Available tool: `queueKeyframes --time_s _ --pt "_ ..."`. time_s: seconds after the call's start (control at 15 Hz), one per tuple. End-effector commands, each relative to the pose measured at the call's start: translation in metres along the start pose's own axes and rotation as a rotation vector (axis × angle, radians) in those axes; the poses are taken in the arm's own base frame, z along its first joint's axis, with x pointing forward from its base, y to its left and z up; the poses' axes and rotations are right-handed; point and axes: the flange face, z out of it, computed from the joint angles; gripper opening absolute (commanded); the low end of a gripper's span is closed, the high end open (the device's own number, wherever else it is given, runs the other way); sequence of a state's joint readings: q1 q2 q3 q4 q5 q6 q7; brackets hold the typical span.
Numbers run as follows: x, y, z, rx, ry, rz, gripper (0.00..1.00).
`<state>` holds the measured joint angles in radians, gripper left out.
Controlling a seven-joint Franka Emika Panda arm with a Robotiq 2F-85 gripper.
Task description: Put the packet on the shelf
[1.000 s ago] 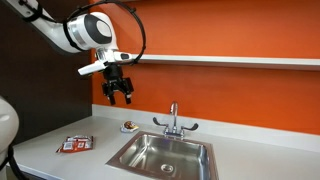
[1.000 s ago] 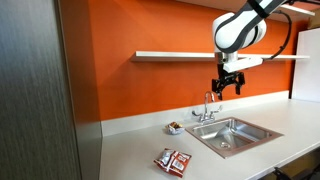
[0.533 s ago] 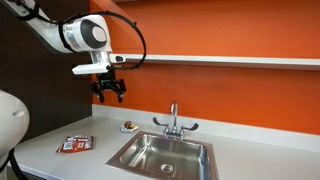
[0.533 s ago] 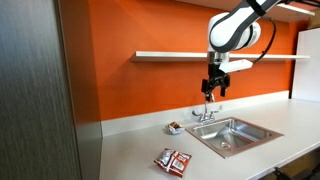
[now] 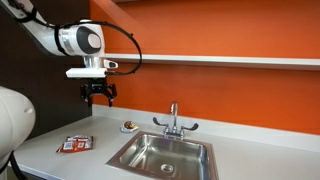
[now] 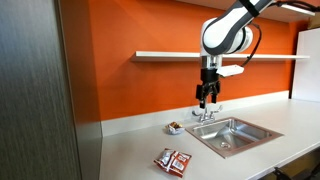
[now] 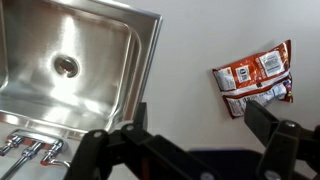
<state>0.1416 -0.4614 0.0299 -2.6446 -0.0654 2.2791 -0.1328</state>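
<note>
The red packet with white markings lies flat on the grey countertop, left of the sink (image 5: 74,145), near the counter's front in an exterior view (image 6: 173,160), and at the right in the wrist view (image 7: 255,79). My gripper (image 5: 99,95) hangs high in the air above the counter, between packet and sink, also seen in an exterior view (image 6: 206,97). In the wrist view its fingers (image 7: 268,122) stand wide apart with nothing between them (image 7: 198,120). The pale shelf (image 5: 230,61) runs along the orange wall, also in an exterior view (image 6: 170,55).
A steel sink (image 5: 165,155) with a faucet (image 5: 173,120) is set in the counter, also in the wrist view (image 7: 65,65). A small brown-and-white object (image 5: 128,126) sits by the wall. A dark panel (image 6: 40,100) stands at the counter's end.
My gripper has moved sideways toward the packet's side of the counter, staying high and open. The packet has not moved.
</note>
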Motion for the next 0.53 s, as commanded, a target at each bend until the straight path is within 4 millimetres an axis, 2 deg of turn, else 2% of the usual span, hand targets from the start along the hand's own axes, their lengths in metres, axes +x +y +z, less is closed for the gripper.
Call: queueKeyframes --time_s 0.0,0.47 --pt "0.013 -0.019 0.014 0.024 -0.055 -0.076 1.00" --pt "0.029 -0.065 0.050 0.069 -0.125 -0.133 1.00"
